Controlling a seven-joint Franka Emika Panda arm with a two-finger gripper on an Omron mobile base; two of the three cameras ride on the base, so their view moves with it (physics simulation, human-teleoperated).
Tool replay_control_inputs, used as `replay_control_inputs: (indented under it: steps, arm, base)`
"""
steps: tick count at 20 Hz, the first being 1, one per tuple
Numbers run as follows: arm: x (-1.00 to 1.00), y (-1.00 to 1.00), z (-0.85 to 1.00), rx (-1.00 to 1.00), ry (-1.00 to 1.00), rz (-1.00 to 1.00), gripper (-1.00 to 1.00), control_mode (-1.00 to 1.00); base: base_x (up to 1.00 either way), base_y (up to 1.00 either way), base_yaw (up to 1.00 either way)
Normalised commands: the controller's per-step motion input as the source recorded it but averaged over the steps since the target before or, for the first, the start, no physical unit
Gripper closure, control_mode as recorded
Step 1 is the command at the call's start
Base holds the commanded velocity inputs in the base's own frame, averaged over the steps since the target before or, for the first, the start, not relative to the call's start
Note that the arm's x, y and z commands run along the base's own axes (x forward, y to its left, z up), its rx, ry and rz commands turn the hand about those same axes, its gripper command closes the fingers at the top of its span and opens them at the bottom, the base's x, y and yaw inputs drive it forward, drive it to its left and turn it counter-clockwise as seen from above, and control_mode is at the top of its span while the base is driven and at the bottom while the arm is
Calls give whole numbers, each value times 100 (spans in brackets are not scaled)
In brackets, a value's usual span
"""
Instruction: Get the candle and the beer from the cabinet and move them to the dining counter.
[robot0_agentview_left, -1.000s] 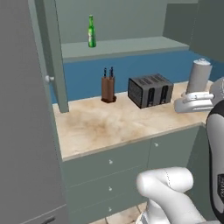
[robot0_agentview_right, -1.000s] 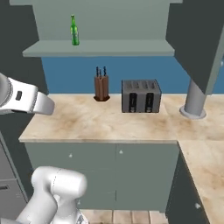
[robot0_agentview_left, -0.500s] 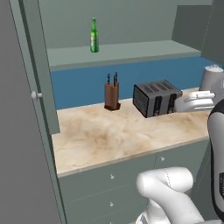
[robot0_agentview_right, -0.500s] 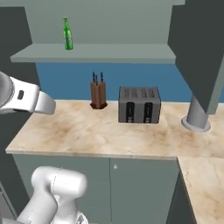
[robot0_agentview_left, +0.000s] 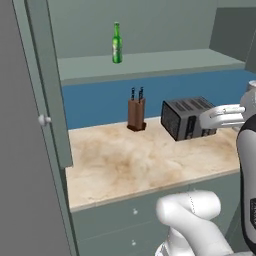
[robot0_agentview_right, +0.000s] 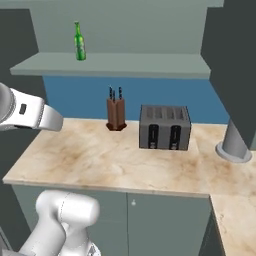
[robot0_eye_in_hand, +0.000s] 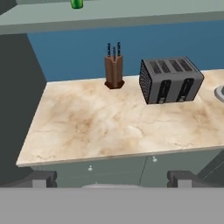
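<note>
Left base view: the beer (robot0_agentview_left: 116, 43) stands on the cabinet (robot0_agentview_left: 150, 62) shelf, untouched; the gripper (robot0_eye_in_hand: 109, 179) is wide open, empty, so both moves remain.

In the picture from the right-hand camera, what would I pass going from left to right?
The robot's white arm → green beer bottle on the cabinet shelf → knife block → toaster → grey round base at the far right.

Even, diffuse rendered lighting with no glare. No clear shadows lie on the counter (robot0_agentview_right: 100, 155) beside the toaster (robot0_agentview_right: 164, 127) and knife block (robot0_agentview_right: 116, 113). Edges are slightly soft and pixelated; no lens distortion.
</note>
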Motion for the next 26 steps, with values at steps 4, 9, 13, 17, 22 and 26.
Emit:
replay_control_inputs:
  steps: [4,9,13,17,22,26]
  arm:
    - [0,0,0,0,0,0,-100,100]
    - [0,0,0,0,0,0,-100,100]
    - [0,0,0,0,0,0,-100,100]
    - [0,0,0,0,0,0,-100,100]
    - [0,0,0,0,0,0,-100,100]
    - [0,0,0,0,0,1,-100,-100]
  base:
    - [32,0,6]
    - [54,-8,7]
    - [56,-11,9]
    - [44,-6,8]
    - [38,-10,7]
    - [14,-6,5]
